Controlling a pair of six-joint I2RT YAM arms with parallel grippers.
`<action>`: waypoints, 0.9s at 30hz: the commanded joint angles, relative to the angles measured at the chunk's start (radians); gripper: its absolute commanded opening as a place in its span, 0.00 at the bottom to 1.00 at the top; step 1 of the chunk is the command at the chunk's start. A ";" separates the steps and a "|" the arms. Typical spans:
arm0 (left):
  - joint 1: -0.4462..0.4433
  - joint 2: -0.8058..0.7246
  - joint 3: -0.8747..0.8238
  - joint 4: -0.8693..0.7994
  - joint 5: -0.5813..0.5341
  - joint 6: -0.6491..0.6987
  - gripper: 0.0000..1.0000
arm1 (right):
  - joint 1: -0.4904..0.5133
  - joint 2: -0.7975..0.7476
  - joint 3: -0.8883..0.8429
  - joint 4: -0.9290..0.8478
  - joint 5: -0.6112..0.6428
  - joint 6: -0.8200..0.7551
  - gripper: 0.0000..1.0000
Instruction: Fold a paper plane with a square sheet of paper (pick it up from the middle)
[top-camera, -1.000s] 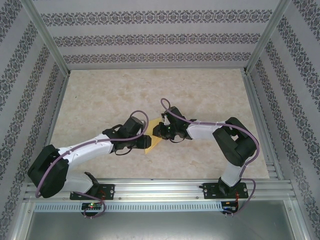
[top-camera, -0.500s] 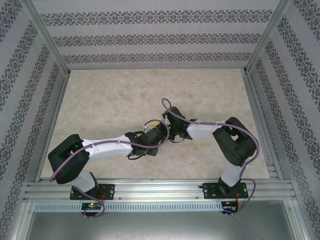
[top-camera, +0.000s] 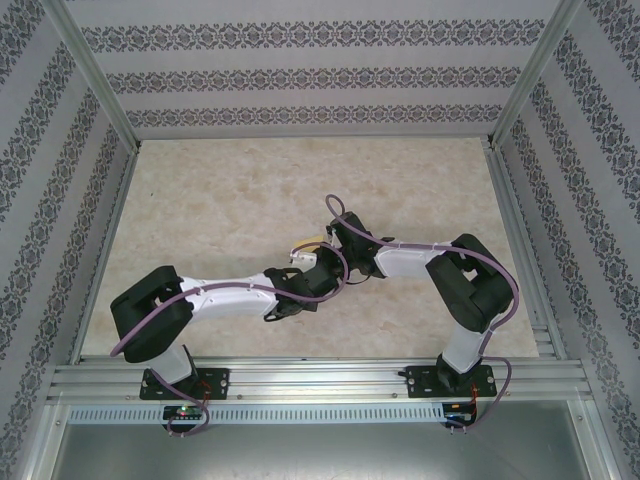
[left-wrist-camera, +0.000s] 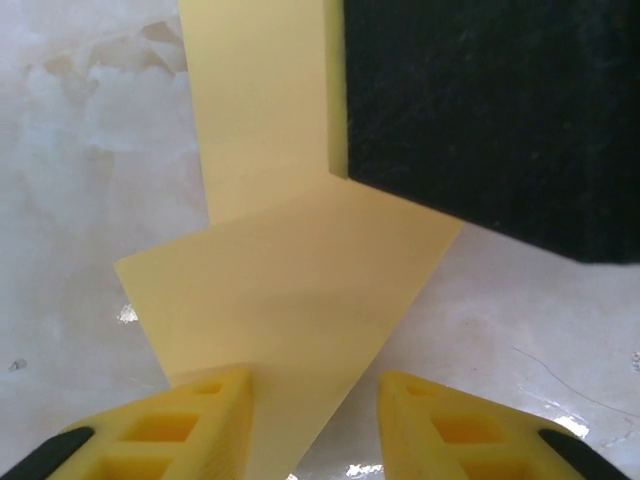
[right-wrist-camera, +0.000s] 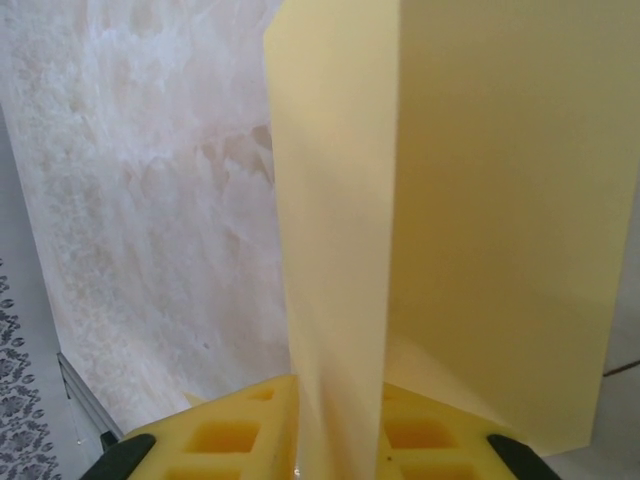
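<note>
The right tool (right-wrist-camera: 335, 430) is clamped on the folded square sheet of paper (right-wrist-camera: 480, 200), holding it upright over the middle of the worktop (right-wrist-camera: 130, 200); the left tool (left-wrist-camera: 315, 420), jaws apart, straddles its lower corner, probably to pinch a crease.

A beige marbled tabletop (top-camera: 220, 190) is bounded at its far, left and right edges by walls (top-camera: 320, 75) with a floral band pattern, by aluminium uprights (top-camera: 90, 70) at the far corners, and by an aluminium rail (top-camera: 320, 378) along the near edge.
</note>
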 joint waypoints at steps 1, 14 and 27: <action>-0.023 0.015 -0.008 -0.058 -0.027 -0.052 0.39 | -0.012 -0.023 0.008 0.045 -0.025 0.018 0.18; -0.024 0.027 -0.030 -0.041 -0.042 -0.053 0.28 | -0.014 -0.018 0.008 0.047 -0.027 0.022 0.18; -0.025 0.028 -0.036 -0.042 -0.056 -0.059 0.16 | -0.015 -0.020 0.011 0.029 -0.023 0.011 0.18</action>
